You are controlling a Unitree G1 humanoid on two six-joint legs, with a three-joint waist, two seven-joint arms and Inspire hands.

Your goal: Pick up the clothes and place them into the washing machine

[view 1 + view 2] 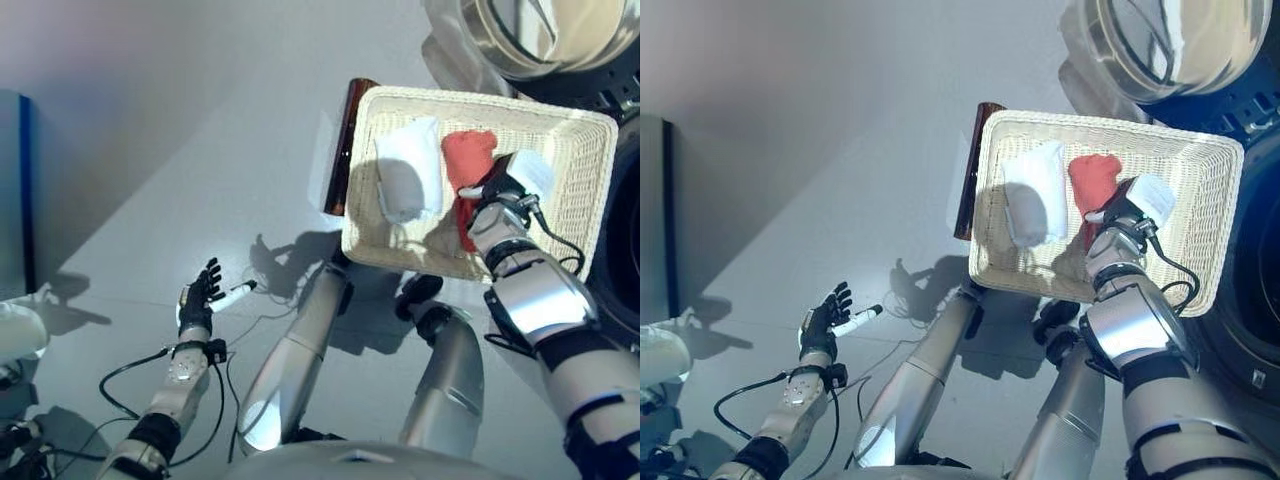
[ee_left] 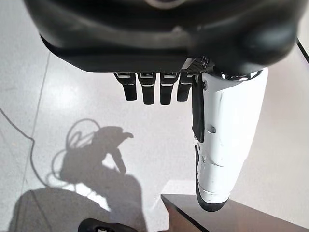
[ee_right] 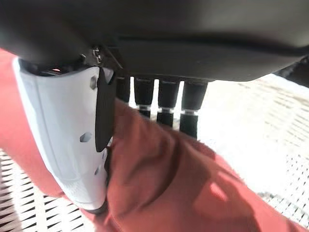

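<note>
The right hand (image 1: 497,187) pinches a red cloth (image 1: 466,158) between thumb and fingers inside a wicker basket (image 1: 590,180), a white cloth (image 1: 410,168) beside it. The washing machine (image 1: 1160,40) stands open past the basket's right edge. The left hand (image 1: 199,298) hangs spread over bare floor (image 1: 180,150).

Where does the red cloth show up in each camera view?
Left eye view: red cloth in the wicker basket, upper right, beside the white cloth.
Right eye view: same spot.
Left wrist view: not in it.
Right wrist view: fills the middle, under the right hand.
Shared landmark: the basket.
</note>
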